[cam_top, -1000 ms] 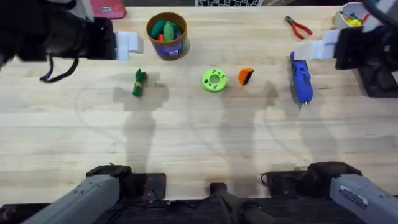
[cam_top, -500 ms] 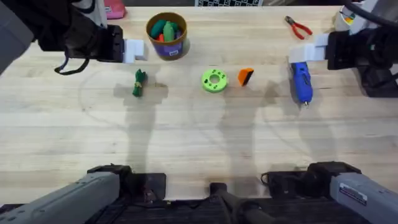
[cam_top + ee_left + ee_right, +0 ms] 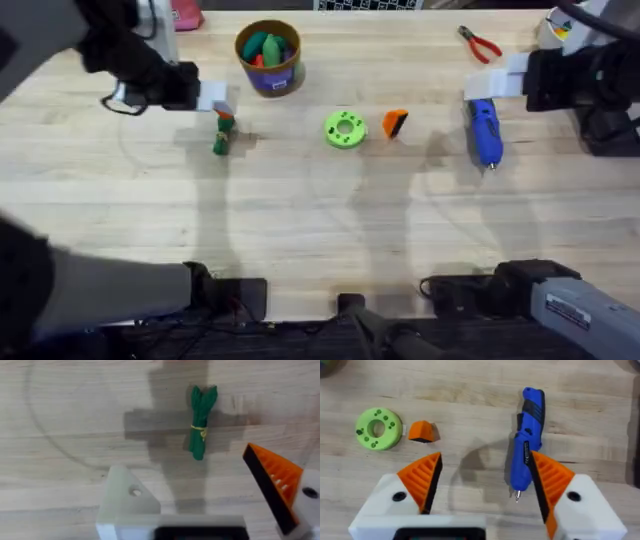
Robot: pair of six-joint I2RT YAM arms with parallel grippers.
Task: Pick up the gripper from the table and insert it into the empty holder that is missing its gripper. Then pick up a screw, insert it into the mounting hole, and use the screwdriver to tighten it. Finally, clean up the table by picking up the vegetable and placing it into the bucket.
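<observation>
The left gripper (image 3: 210, 505) had come down over the vegetable (image 3: 201, 419), jaws spread, the bunch just ahead of them. The right gripper (image 3: 485, 485) stayed released, straddling the screwdriver (image 3: 527, 442).

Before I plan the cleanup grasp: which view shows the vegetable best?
The left wrist view: the vegetable lies whole and unobstructed, its yellow band visible. Overhead it is small, its top partly covered by the left gripper.
</observation>
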